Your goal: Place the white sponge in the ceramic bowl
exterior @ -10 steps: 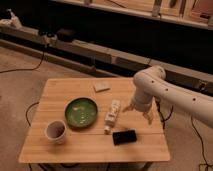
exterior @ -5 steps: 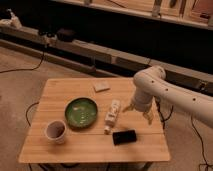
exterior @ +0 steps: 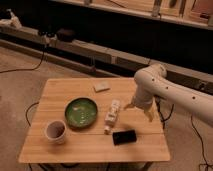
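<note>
Your white sponge (exterior: 101, 86) lies flat near the far edge of the wooden counter (exterior: 60, 97), well apart from the ceramic bowl (exterior: 81, 111). The bowl sits closer to the camera, left of centre. Just right of the bowl, a white bottle (exterior: 112, 115) lies on its side. A pale mug (exterior: 55, 131) stands front left, and a flat black object (exterior: 124, 136) lies near the front edge. Behind, you have a dark room with a long low ledge (exterior: 100, 52) and a cable (exterior: 27, 67) on the floor. The white arm (exterior: 170, 92) reaches in from the right and bends downward. Its end effector (exterior: 140, 111) hangs over the counter's right side beside the bottle, prongs spread apart, holding nothing.
</note>
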Tool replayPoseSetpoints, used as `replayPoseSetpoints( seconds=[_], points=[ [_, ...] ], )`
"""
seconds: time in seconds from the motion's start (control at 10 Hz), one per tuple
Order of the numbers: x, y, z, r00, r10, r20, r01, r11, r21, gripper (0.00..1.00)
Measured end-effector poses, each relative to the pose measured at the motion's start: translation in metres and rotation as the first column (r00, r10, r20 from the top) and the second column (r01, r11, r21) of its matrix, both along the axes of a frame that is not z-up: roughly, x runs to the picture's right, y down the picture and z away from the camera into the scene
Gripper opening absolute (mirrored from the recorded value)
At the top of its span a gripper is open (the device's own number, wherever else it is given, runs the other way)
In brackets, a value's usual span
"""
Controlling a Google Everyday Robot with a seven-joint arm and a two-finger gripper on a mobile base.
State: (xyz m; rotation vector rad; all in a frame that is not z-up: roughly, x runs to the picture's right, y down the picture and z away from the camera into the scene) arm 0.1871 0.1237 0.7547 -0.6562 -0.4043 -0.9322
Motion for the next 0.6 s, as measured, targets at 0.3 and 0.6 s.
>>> replayPoseSetpoints(
  seconds=[0.3, 0.6],
  points=[
    [0.001, -0.041, 0.035, 1.000, 0.010, 0.002, -0.010, 0.9988, 0.048, 0.80],
    [-0.017, -0.080, 0.060, 0.997, 0.070, 0.014, -0.071, 0.9886, 0.133, 0.80]
  ],
)
